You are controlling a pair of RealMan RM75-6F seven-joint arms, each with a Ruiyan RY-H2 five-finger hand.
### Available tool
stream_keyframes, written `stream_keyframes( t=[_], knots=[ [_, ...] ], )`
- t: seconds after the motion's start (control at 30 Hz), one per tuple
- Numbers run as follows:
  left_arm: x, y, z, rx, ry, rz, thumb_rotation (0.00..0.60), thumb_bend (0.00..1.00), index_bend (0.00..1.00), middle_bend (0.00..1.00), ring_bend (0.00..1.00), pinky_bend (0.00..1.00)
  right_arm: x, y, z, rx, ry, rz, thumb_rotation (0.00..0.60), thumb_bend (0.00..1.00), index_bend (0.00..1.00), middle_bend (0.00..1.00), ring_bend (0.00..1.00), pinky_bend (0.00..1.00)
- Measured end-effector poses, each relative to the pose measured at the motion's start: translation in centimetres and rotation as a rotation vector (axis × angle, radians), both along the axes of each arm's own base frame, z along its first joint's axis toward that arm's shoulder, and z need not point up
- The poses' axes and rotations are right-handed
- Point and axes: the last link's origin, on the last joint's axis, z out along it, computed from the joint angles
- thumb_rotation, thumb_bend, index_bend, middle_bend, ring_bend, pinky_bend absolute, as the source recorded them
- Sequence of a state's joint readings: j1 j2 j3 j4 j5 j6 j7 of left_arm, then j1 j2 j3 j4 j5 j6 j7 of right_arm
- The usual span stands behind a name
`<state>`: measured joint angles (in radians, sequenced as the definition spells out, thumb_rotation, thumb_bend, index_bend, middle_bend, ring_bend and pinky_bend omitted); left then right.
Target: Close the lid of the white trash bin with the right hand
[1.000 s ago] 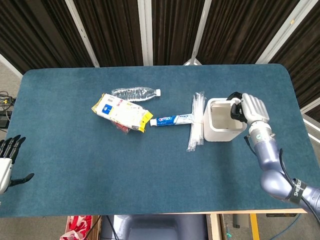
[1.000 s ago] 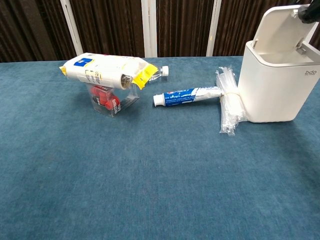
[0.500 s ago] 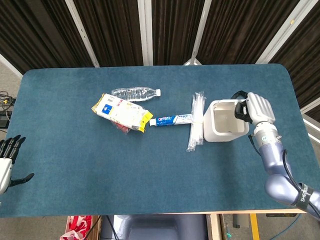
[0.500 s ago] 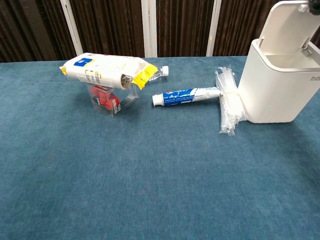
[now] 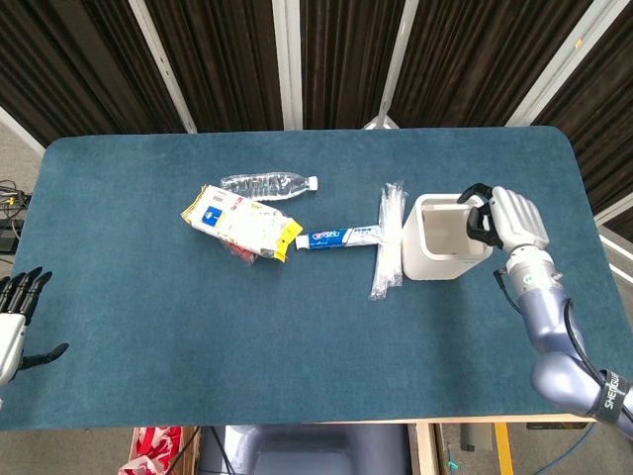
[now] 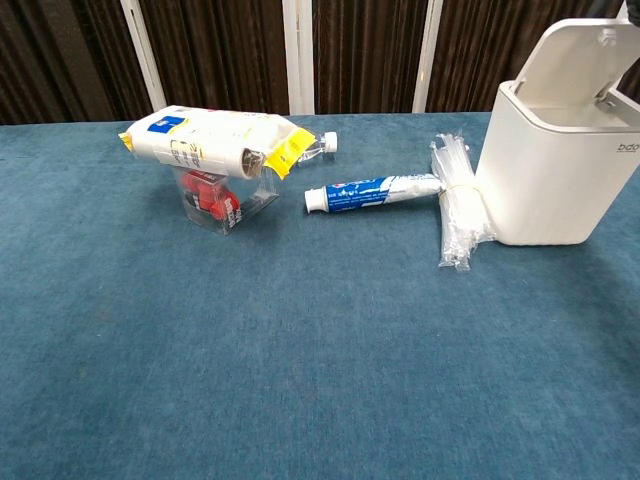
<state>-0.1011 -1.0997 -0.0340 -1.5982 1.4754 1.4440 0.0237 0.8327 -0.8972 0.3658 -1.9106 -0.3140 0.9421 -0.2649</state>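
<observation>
right hand [image 5: 506, 219] sits at the right edge of the white trash bin [image 5: 444, 238], fingers curled against the raised lid [image 6: 590, 58]; whether it grips the lid or only touches it cannot be told. bin stands at the table's [image 5: 148, 327] right side, mouth open. lid tilts up at the bin's back, so closing means bringing it toward the near side and down. left hand [image 5: 12, 315] rests far off at the left edge, fingers spread, holding nothing.
</observation>
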Motion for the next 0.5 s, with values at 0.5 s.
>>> stream_keyframes(
  t=[0.5],
  knots=[
    [0.2, -0.2, 0.0, -0.003, 0.003, -0.012, 0.600, 0.00, 0.00, 0.00, 0.00, 0.00, -1.3, 1.8, -1.0, 0.054, 0.012, -0.026, 0.600, 0.76, 0.42, 0.83, 0.95, 0.86]
  ],
)
